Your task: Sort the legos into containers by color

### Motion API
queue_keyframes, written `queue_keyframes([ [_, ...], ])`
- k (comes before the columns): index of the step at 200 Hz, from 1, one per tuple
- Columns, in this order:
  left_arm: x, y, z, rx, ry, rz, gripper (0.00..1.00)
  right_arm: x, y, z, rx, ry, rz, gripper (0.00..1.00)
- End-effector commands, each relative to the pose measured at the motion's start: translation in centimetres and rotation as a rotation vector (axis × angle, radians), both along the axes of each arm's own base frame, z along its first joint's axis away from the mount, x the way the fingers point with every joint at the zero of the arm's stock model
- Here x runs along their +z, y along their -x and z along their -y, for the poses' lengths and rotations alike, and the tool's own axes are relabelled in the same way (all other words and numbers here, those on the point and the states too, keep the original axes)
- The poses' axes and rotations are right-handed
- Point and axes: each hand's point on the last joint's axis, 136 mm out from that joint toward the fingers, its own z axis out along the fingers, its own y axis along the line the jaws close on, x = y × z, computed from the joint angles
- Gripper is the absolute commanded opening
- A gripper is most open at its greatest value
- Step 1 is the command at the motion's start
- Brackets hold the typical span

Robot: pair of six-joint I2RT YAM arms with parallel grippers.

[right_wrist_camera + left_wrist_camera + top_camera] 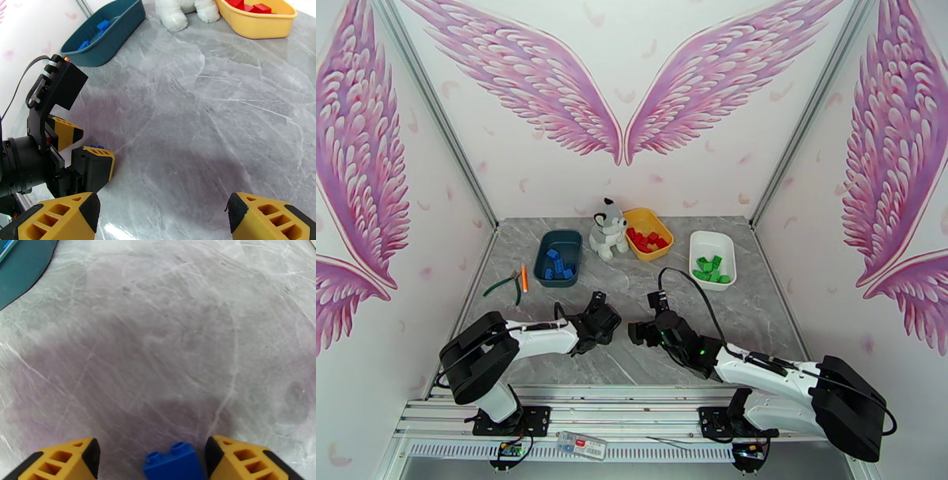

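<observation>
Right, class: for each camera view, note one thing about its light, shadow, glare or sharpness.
Top external: soft, even light; wall edges splay outward from the wide lens. Left wrist: a broad soft shadow darkens the table; the blue brick is cropped at the bottom edge. Right wrist: a pale glare patch on the table near the bottom edge.

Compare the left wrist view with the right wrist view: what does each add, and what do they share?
Left wrist adds: the two-stud top of a blue lego, with a gap between it and one finger of the open left gripper. Right wrist adds: the yellow tray holding red legos, the plush toy's paws, blue legos inside the teal tray, and the open right gripper. Shared: the marble table, the teal tray, and that blue lego between the left gripper's fingers.
</observation>
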Motion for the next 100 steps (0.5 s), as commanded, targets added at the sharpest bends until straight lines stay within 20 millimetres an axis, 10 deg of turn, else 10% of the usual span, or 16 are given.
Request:
queue_keyframes([
  [1,-1.0,1.5,-0.9,0.000,-0.009,-0.043,0.65,-0.1,-0.2,0.4,-0.009,0.013,0.006,0.91],
  [100,0.5,2.1,-0.6,-0.024,0.041,-0.038,0.40,-1.0,-0.2,-1.4,0.039,-0.012,-0.038,0.88],
])
